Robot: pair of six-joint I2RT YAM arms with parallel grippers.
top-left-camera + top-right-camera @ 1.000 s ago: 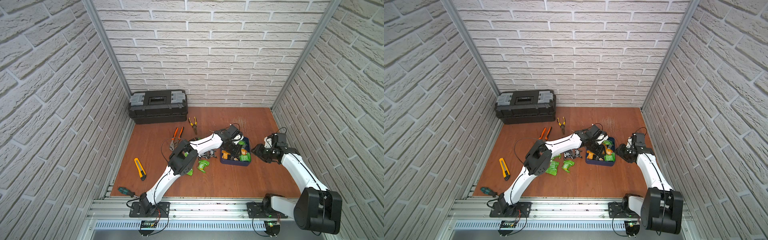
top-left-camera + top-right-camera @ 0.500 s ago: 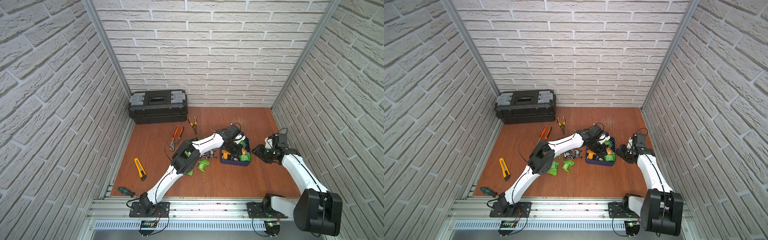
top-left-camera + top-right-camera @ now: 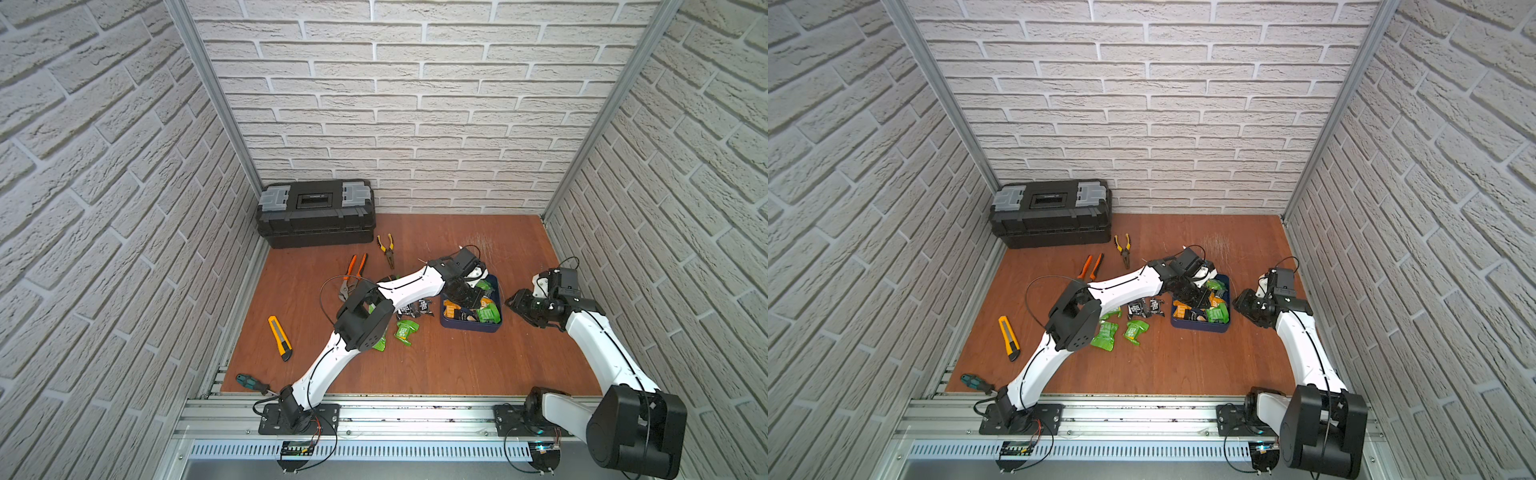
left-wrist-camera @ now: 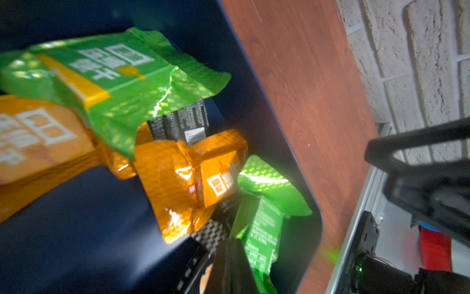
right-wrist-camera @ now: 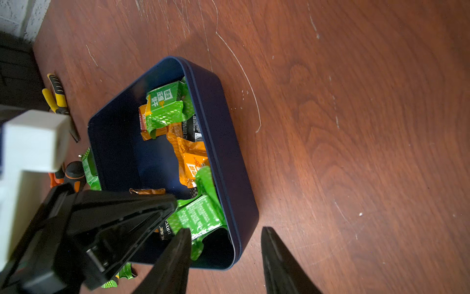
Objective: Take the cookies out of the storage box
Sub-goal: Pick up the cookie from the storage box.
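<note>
Lifting straight up looks best to me. My left pincer point(image 3: 460, 293) sits down inside the storage box point(image 3: 469, 328) with its jaws together, though I cannot tell whether a packet is pinched between them. The cookies point(image 4: 178, 178) left in the box crowd the wall nearest my right pincer point(image 5: 225, 230), green, orange and black overlapping. Others lie out on the bench point(image 3: 415, 365) beside the box. I should rise slowly so no neighbour drags along. My right pincer, jaws apart in the air just outside that wall, can steady the box.
</note>
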